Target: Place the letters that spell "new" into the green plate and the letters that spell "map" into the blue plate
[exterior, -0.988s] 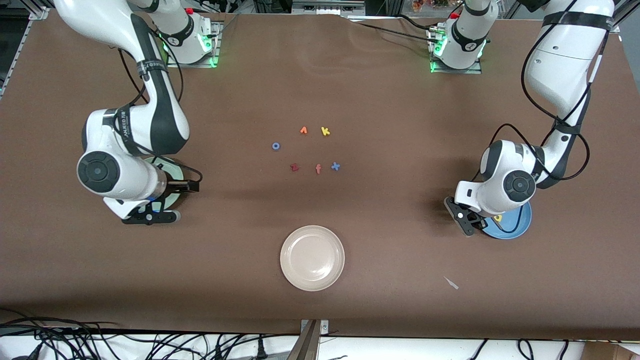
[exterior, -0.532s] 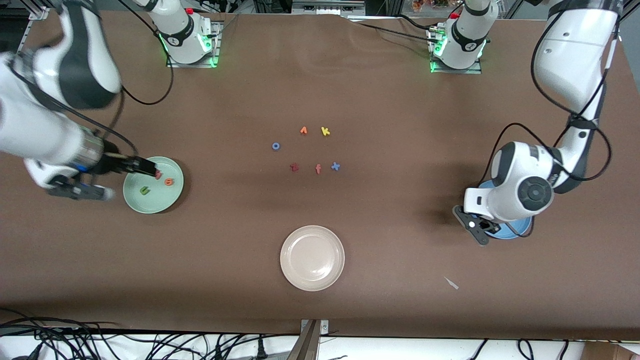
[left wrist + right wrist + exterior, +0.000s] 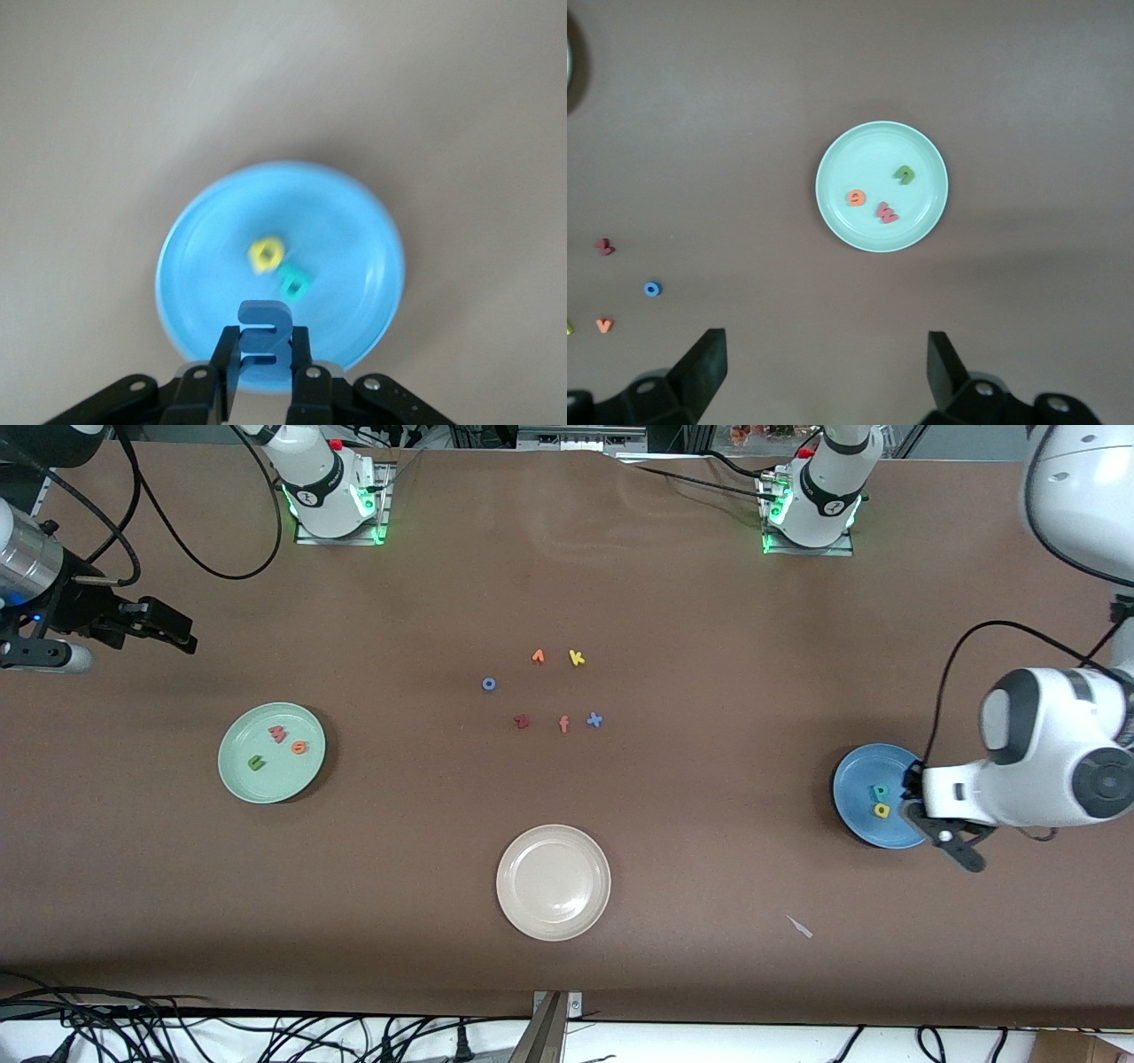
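Note:
The green plate holds the green n, the orange e and the pink w. My right gripper hangs open and empty, high over bare table at the right arm's end. The blue plate holds the yellow a and the teal p. Over that plate's rim, my left gripper is shut on the blue m.
A cream plate sits near the front edge. In the middle lie several loose letters: an orange one, yellow k, blue o, a dark red one, pinkish f, blue x. A white scrap lies by the front.
My right arm rose from the green plate and swung off to its end of the table, leaving the pink w in the plate. My left arm shifted sideways, uncovering the blue plate.

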{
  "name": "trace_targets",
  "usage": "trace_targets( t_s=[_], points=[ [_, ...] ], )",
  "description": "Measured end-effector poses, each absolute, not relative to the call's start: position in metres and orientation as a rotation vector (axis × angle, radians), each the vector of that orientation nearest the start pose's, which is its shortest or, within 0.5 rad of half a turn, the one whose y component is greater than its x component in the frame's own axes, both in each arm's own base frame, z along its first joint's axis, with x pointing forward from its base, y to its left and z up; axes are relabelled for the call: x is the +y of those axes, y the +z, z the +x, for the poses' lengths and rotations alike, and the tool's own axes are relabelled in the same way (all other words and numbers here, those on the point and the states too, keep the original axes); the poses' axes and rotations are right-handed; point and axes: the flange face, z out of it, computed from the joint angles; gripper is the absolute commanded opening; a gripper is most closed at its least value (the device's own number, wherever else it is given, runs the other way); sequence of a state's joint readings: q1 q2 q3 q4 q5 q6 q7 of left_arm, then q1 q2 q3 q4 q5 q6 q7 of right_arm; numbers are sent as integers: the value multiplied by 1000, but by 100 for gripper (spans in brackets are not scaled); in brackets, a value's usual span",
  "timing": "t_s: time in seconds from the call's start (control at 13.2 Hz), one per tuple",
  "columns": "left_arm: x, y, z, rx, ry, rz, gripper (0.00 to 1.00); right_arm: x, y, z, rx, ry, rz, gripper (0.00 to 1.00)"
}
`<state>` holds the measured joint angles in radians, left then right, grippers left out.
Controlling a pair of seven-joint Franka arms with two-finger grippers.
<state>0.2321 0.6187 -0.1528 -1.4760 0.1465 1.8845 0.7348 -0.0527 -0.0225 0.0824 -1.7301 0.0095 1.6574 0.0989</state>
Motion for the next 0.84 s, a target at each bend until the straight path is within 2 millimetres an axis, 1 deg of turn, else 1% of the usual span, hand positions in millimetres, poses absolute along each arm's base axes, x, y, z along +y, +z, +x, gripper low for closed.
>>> trace_targets(
  t_s=[0.08,0.15,0.23,0.3,0.38,0.46,0.53,0.68,0.76,0.84],
  points=[
    [100,291,679,1048,351,-2998,21,18,563,551,107,56,-3136,100],
    [105,278,675,1041,382,-3010,36,21,559,552,98,46,-3141,100],
    [101,266,674,1052,408,-3015,60,22,556,552,93,49,-3143,100],
    [93,259,674,1066,422,-3015,85,22,555,551,94,52,-3144,100],
    [86,256,675,1079,426,-3011,100,21,556,551,93,50,-3147,100],
    [81,258,677,1086,417,-3006,100,22,556,552,91,44,-3150,100],
    [80,265,681,1086,395,-3002,100,22,556,552,89,40,-3152,100],
    [83,289,690,1068,327,-2993,100,21,556,552,92,39,-3153,100],
    [85,302,692,1028,305,-2997,100,20,556,553,94,34,-3153,100],
    [86,317,692,918,289,-3018,100,19,557,553,95,30,-3153,100]
  ],
)
